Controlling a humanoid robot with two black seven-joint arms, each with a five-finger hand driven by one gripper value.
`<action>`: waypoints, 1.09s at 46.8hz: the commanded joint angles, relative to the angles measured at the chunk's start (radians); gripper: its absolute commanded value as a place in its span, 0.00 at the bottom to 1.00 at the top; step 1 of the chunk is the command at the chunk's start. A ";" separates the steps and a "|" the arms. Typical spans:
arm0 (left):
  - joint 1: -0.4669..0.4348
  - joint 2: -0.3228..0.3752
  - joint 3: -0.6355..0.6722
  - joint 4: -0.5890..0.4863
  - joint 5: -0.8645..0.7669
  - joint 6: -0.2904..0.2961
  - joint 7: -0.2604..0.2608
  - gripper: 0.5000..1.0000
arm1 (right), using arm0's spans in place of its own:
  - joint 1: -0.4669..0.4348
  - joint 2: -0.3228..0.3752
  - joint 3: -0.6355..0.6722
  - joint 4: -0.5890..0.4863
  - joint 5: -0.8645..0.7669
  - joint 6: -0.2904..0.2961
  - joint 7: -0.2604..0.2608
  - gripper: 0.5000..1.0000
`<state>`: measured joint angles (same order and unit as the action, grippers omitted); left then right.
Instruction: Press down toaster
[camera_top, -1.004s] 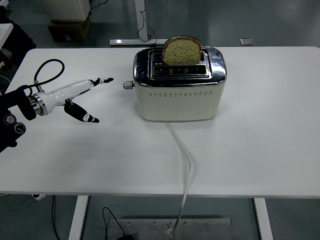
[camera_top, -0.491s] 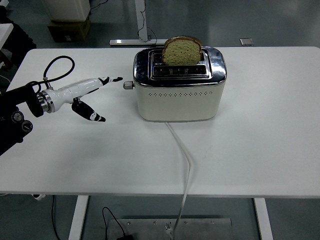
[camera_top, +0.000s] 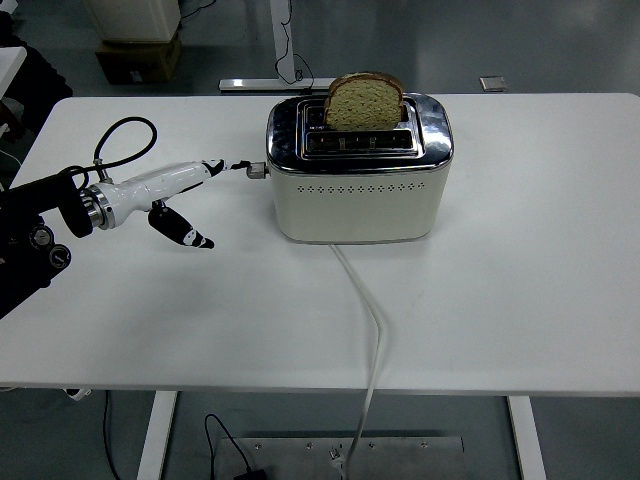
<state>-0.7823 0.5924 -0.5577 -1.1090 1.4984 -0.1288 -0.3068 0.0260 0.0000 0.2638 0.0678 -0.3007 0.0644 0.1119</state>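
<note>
A white table (camera_top: 520, 290) fills most of the view, its near edge running along the bottom, above a grey floor. Beyond the far edge are the metal foot of another stand (camera_top: 262, 84) and a cardboard box (camera_top: 138, 55) at the upper left. Under the near edge a metal base plate (camera_top: 350, 458) and black cabling lie on the floor.

A cream toaster (camera_top: 358, 180) with a shiny chrome top stands on the far half of the table, to the right of the fingers. A slice of bread (camera_top: 364, 101) stands tall in its far slot. A white cord (camera_top: 365, 300) runs from the toaster's front, towards the near edge and over it.

The left hand (camera_top: 165, 195), white with black fingertips, reaches in from the left edge on a black arm. Compared with a second ago it has travelled right, towards the toaster. Its fingers (camera_top: 213, 168) are spread and hold nothing: the upper ones point straight at the toaster's left end, while a lower one angles down towards the table.

The lever knob (camera_top: 258, 171), small and silver, sticks out from the toaster's left end, just beyond the extended fingertips. The tips appear to reach it, though contact cannot be confirmed. The knob sits high on that end
</note>
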 joint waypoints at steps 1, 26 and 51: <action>-0.002 -0.003 0.001 0.000 0.000 0.000 0.000 1.00 | 0.000 0.000 0.000 0.000 0.000 0.000 0.000 1.00; 0.002 -0.019 0.027 0.004 -0.001 0.003 0.000 1.00 | 0.000 0.000 0.000 0.000 0.000 0.000 0.000 1.00; 0.018 -0.031 0.059 0.015 -0.004 0.038 0.000 1.00 | 0.000 0.000 0.000 0.000 0.000 0.000 0.000 1.00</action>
<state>-0.7659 0.5614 -0.4987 -1.0937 1.4942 -0.0907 -0.3068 0.0261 0.0000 0.2638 0.0674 -0.3007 0.0644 0.1119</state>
